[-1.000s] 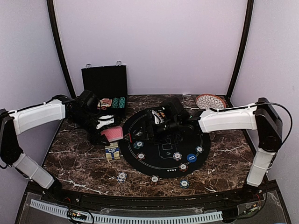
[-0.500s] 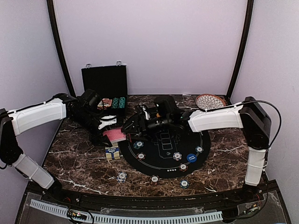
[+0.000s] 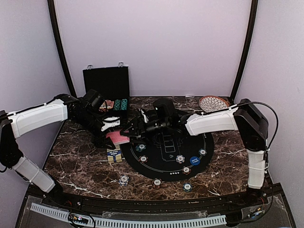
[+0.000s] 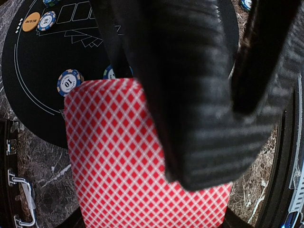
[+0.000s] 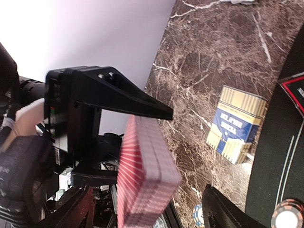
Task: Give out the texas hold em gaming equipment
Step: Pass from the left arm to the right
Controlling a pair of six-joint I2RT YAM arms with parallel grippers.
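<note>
While the left end effector [image 3: 108,132] clamps the red-backed card deck [image 3: 116,137] well above the worktop [image 3: 80,159], the right end effector [image 3: 136,127] (jaws wide, empty) faces it edge-on from just right

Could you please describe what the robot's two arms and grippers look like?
The left arm and right arm have white shell links and black joints. A thin black cable loops past the right elbow. The left gripper is black with ribbed fingers; the right gripper is black too.
</note>
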